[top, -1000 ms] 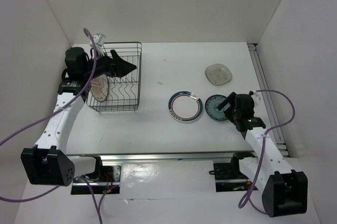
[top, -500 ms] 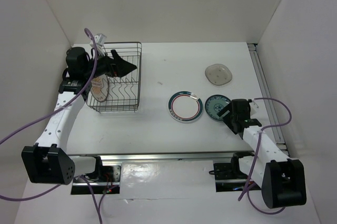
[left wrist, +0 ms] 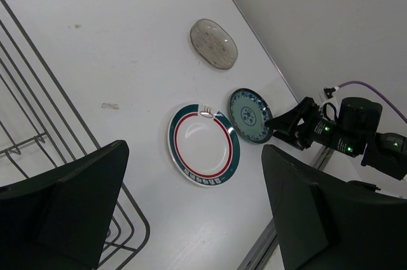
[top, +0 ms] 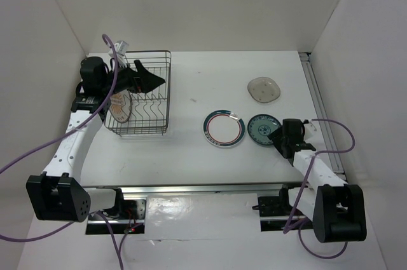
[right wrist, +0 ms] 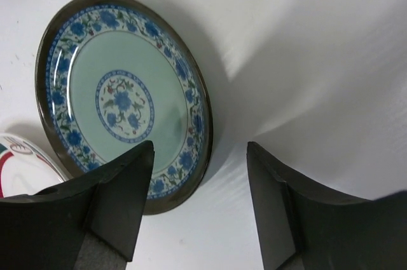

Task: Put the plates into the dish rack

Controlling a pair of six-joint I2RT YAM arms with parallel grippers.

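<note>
Right claw (right wrist: 200, 155) apart at teal plate (right wrist: 121, 101) rim; wedge 1 finger under edge, then pinch. Left claw (left wrist: 194, 155) apart.

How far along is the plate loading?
One done: the orange plate sits in the dish rack. In hand: the right gripper, open, is at the teal plate, not gripping. Left: that one, the ringed plate and the grey plate, flat on the table.
</note>
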